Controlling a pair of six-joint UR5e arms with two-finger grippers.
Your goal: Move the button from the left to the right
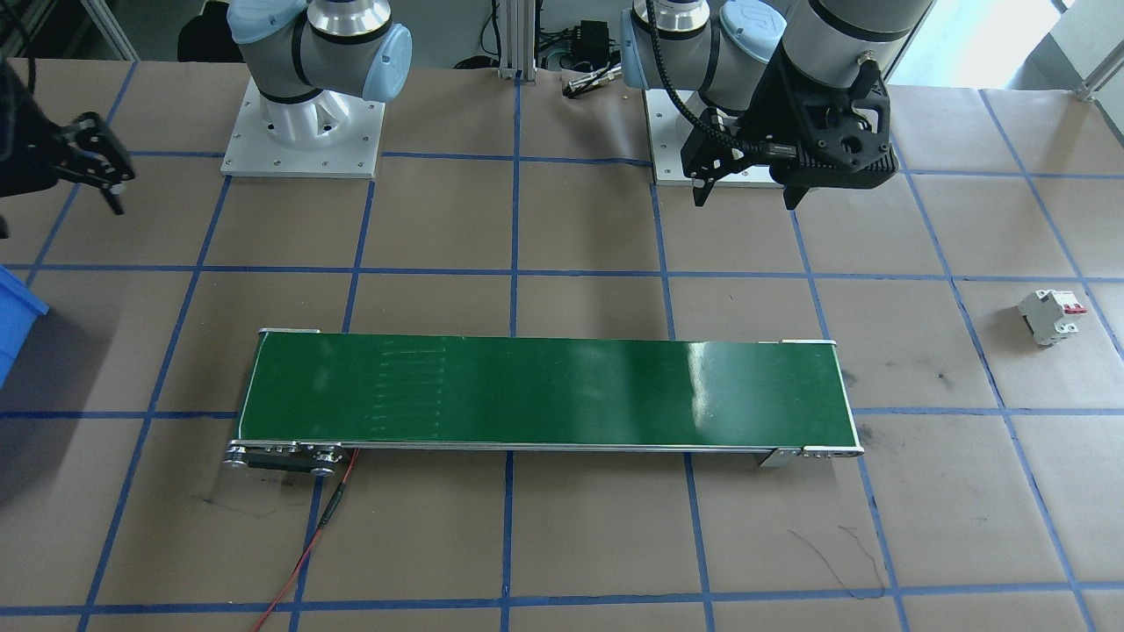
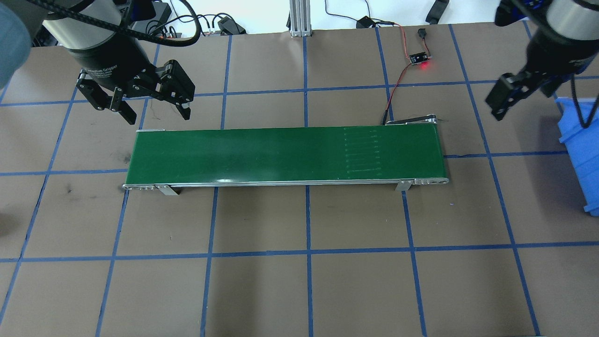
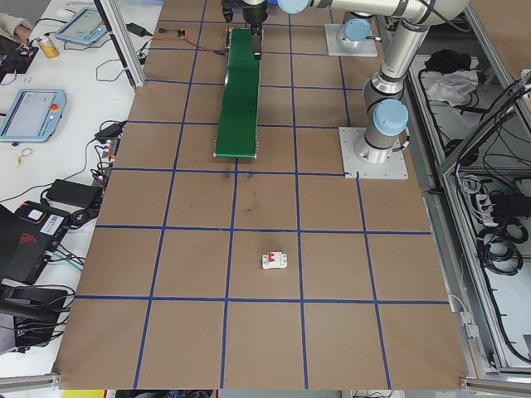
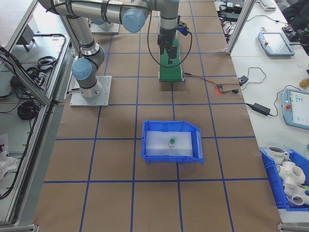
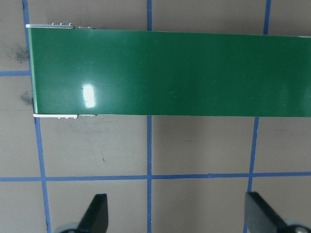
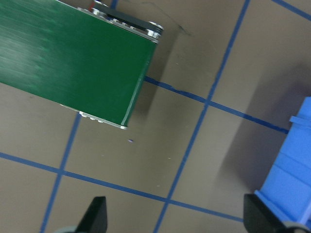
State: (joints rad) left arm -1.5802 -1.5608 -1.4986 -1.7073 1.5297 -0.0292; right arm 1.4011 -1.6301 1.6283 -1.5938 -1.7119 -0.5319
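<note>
Only the exterior right view shows the small green-capped button [image 4: 172, 141] inside the blue plastic bin [image 4: 172, 158], while both empty claws, left claw [image 2: 152, 108] and right claw [image 6: 177, 218], hang spread apart.

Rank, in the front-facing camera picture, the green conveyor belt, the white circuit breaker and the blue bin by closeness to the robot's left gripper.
From the left gripper:
1. Green conveyor belt, just below it in the picture.
2. White circuit breaker, out toward the right edge.
3. Blue bin, at the far left edge.
</note>
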